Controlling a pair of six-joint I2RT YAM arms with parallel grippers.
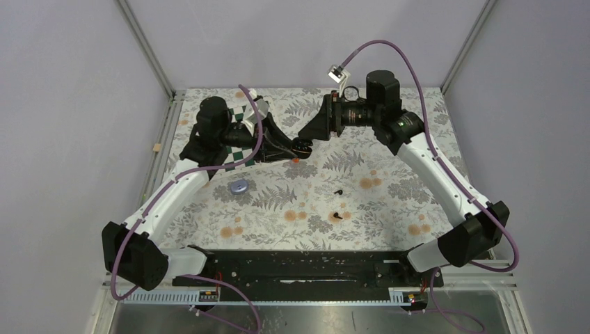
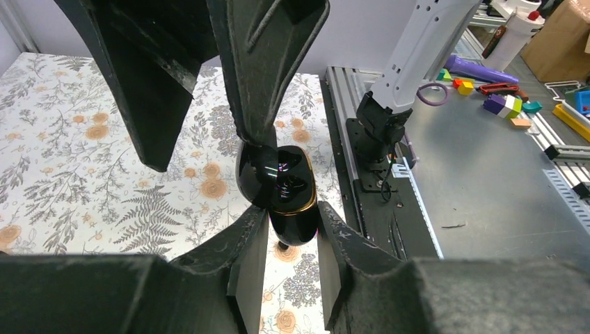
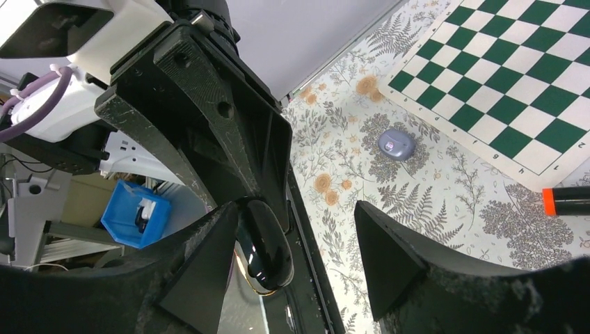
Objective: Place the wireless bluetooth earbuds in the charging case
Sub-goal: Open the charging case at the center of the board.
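Left gripper [image 2: 293, 229] is clamped on the black case [image 2: 278, 184], held up at upper centre of the top view. Right gripper [image 3: 298, 209] has its jaws apart, one finger against the case. Both black earbuds [image 1: 338, 191] lie loose on the table [image 1: 389, 209] mid-frame, so nothing is inserted yet.

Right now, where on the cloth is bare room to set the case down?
Free: the cloth between the purple case and the black earbuds, and right of them. Crowded: far middle, left fingers and right fingers around the black case.
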